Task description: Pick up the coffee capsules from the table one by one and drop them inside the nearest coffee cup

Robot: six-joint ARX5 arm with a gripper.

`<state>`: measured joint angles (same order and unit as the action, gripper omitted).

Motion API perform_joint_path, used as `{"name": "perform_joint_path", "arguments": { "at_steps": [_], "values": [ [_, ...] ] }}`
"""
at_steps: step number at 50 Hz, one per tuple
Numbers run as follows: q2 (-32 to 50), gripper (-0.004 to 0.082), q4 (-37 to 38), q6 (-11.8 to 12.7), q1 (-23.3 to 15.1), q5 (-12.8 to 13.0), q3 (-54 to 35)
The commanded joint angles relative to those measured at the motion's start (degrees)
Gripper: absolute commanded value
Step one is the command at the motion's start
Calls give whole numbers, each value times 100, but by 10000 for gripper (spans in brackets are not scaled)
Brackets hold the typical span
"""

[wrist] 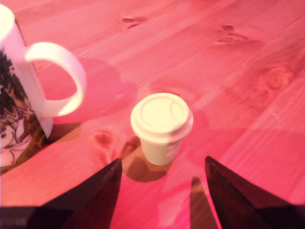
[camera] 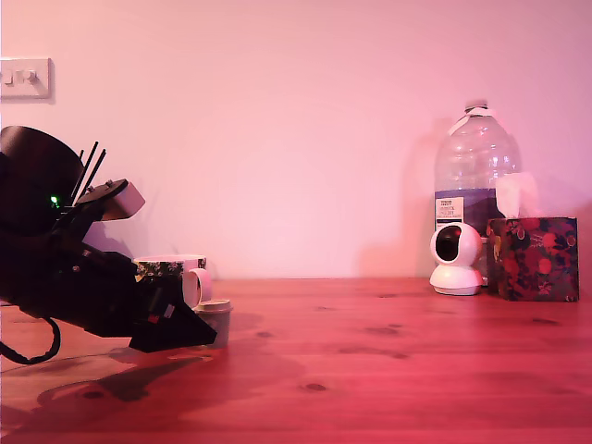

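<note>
One pale coffee capsule [wrist: 162, 126] stands on the wooden table [wrist: 228, 86] with its wide flat rim up, next to the handle of the white printed coffee cup [wrist: 19, 109]. My gripper [wrist: 162, 179] is open, its two dark fingers just short of the capsule and apart from it, one to each side. In the exterior view the capsule [camera: 218, 319] stands right at the tip of the gripper [camera: 199, 333], low over the table at the exterior view's left, with the cup [camera: 171, 273] just behind it. Nothing is held.
At the exterior view's right, near the wall, stand a small white camera [camera: 456, 259], a large plastic water bottle [camera: 474, 185] and a floral tissue box [camera: 534, 257]. A light switch [camera: 23, 78] is on the wall.
</note>
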<state>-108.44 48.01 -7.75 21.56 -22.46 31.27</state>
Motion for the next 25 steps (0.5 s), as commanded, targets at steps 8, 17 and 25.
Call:
{"name": "perform_joint_path", "arguments": {
  "at_steps": [8,17,25],
  "values": [
    [118,506,186,-9,4,-13,0],
    [66,505,151,35,11,-96,219],
    [-157,505,-26,116,96,-173,531]
  ]
}}
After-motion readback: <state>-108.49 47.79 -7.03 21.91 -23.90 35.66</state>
